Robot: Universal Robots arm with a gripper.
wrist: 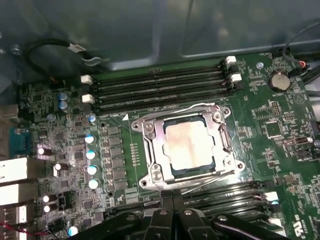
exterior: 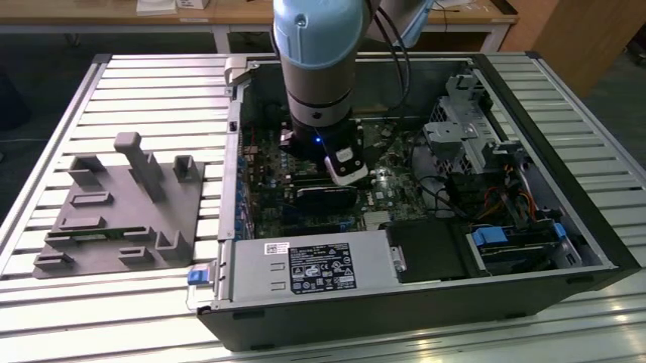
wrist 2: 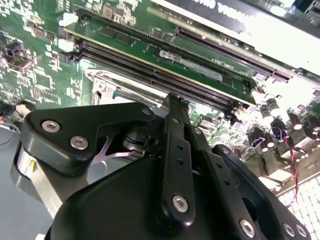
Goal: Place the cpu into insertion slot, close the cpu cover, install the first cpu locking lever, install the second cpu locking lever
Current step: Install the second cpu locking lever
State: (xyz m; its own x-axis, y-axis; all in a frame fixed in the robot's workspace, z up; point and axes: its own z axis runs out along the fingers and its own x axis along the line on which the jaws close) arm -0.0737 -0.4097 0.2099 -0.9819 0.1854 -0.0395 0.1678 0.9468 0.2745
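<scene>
Closed claw (wrist: 172,214), fingertips pressed together and gripping nothing, hanging low over the motherboard (wrist: 280,150) inside the open computer case (exterior: 404,318) on the slatted table (exterior: 151,68). Just beyond the tips, in the first wrist view, the cpu (wrist: 189,145) lying flat in the insertion slot (wrist: 175,173), near the middle of the board between the two banks of memory slots (wrist: 160,87). Down over it, the cpu cover (wrist: 150,150), its window framing the dull metal top. Along the cover's far side, one thin locking lever (wrist: 195,106); along the near side, next to the claw, a second lever (wrist: 202,176). Hard to tell whether either is hooked under its catch. Main hazard, judged from here: a rounded, closed tip pushing on springy wire, apt to slip off sideways and rake the small components and capacitors (wrist: 91,154) crowded round the socket. Second hazard: a lever driven down without first being swung outward, missing its hook and springing back up, perhaps lifting the cover with it. Third: pressing too far or off-line, bending the wire or loading the board. Little room besides, with the memory slots close on both sides of the socket.
</scene>
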